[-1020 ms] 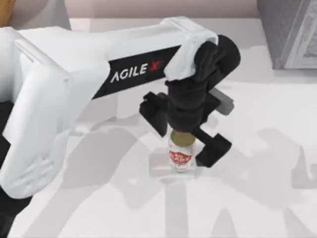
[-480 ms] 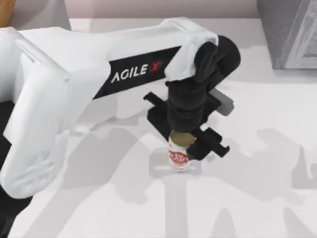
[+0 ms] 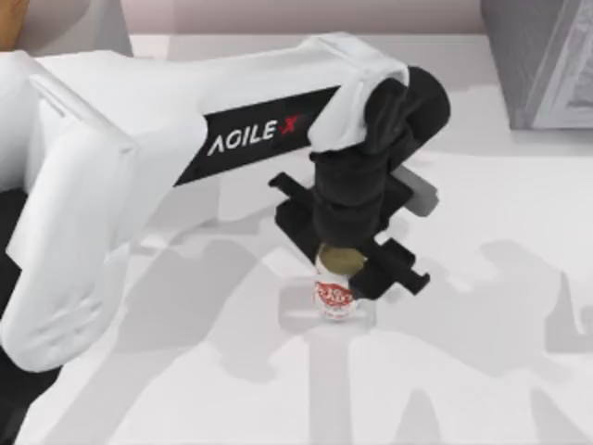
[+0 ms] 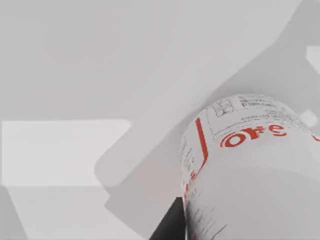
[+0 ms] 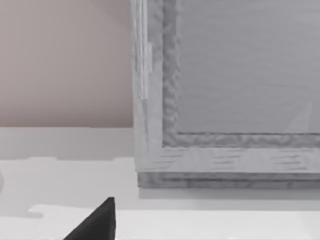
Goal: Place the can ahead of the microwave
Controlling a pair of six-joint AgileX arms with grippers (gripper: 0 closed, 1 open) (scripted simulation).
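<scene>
The can (image 3: 334, 295) is small and white with a red label and a dull gold top, and it stands upright mid-table. My left gripper (image 3: 339, 271) comes down over it from above, shut on the can with a black finger on each side. The left wrist view shows the can (image 4: 250, 170) close up, white with red lettering. Part of a smooth light-grey box, the microwave (image 3: 69, 23), peeks out at the back left behind my left arm. A black piece of my right gripper (image 5: 95, 225) shows in the right wrist view, facing the speckled box.
A darker speckled grey box with a pale framed panel (image 3: 542, 60) stands at the back right corner and also appears as the grey box (image 5: 225, 100) in the right wrist view. A brown object (image 3: 9, 23) sits at the far back left. White tabletop (image 3: 482, 371) lies open in front and to the right.
The left gripper's fingers closed in from a wide spread onto the can. Over the last half second the arm and can have barely moved.
</scene>
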